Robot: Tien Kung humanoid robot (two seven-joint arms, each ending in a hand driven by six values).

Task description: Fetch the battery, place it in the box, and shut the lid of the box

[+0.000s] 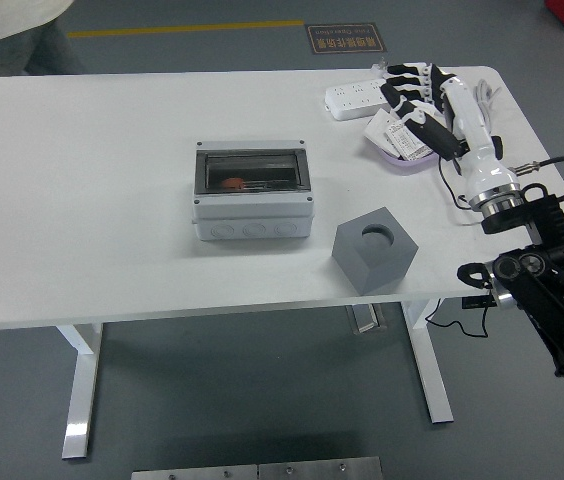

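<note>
Right robot hand [417, 92] up over purple bowl [402, 158] at far right of table [82, 200], fingers loosely spread, holding nothing. Box [252, 203] mid-table, lid shut, orange item visible inside.

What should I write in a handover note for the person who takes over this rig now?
Right hand: open, holding nothing, raised over the purple bowl at the table's far right. Left hand: not in view.
Box: mid-table, its dark see-through lid down; something orange shows through it.
Grey block: right of the box, its round socket empty.
Done, as it looks: item in the box, lid closed.
Left: check that the lid is latched; I cannot tell from here.
</note>
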